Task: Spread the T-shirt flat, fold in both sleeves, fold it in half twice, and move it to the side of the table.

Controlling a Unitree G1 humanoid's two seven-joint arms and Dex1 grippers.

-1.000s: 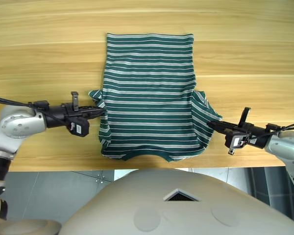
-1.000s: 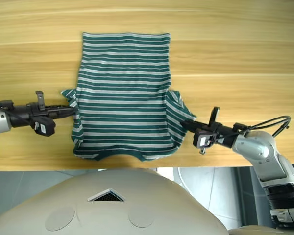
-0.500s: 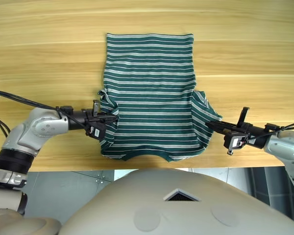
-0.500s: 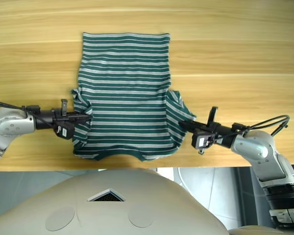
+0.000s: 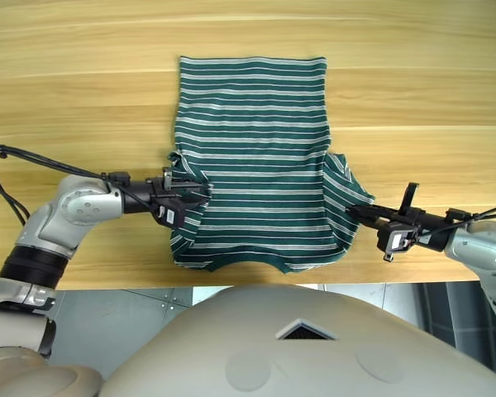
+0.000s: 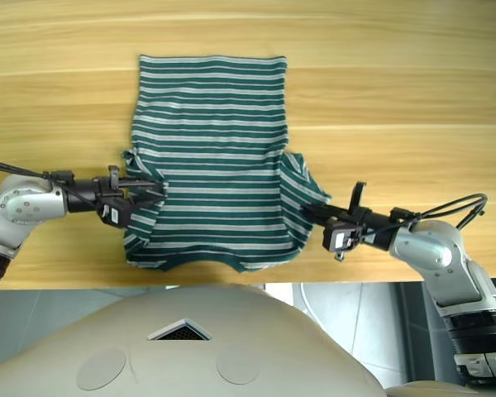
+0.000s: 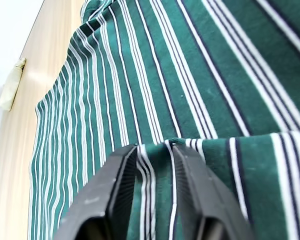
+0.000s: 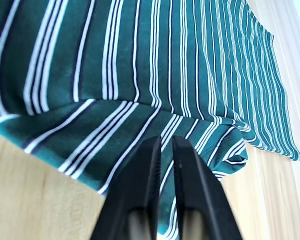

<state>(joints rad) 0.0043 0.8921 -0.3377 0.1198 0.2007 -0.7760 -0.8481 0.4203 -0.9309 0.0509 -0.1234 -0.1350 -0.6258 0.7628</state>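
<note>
With my left gripper pinching the left sleeve over the T-shirt at mid-table, I'd carry it low toward 3 o'clock, creasing straight; the right gripper's hold I cannot tell.

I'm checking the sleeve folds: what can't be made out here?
Left sleeve hem: covered by the left gripper, left eye view.
Whether the right gripper pinches the T-shirt: the gripper itself hides the contact, right wrist view.
T-shirt's underside: against the table, every view.
</note>
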